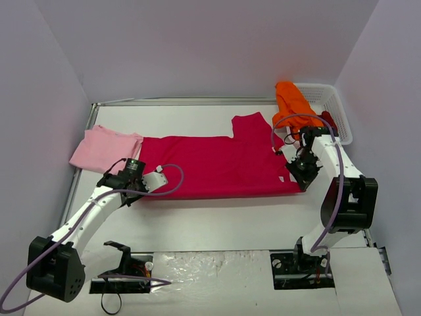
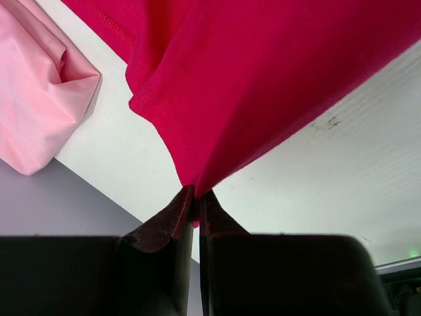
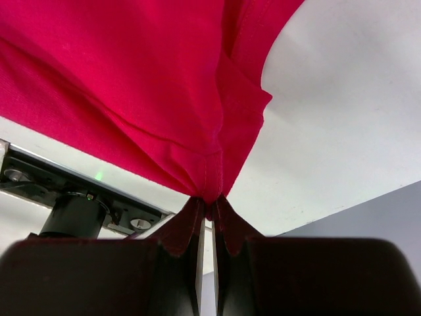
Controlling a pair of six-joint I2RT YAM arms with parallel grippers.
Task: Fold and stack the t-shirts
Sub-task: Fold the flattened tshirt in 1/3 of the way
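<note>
The crimson t-shirt [image 1: 217, 164] lies spread across the surface [image 1: 217, 224]; my left gripper [image 2: 196, 196] clamps the near hem corner and my right gripper the near corner at the shoulder end. It's light, limp cloth (it sags freely), so I judge the corners the best holds.

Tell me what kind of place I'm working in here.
Probably a lab robot cell, not a home: plain partition walls box in a white table, with the crimson t-shirt and a white mesh basket set out for folding.
</note>
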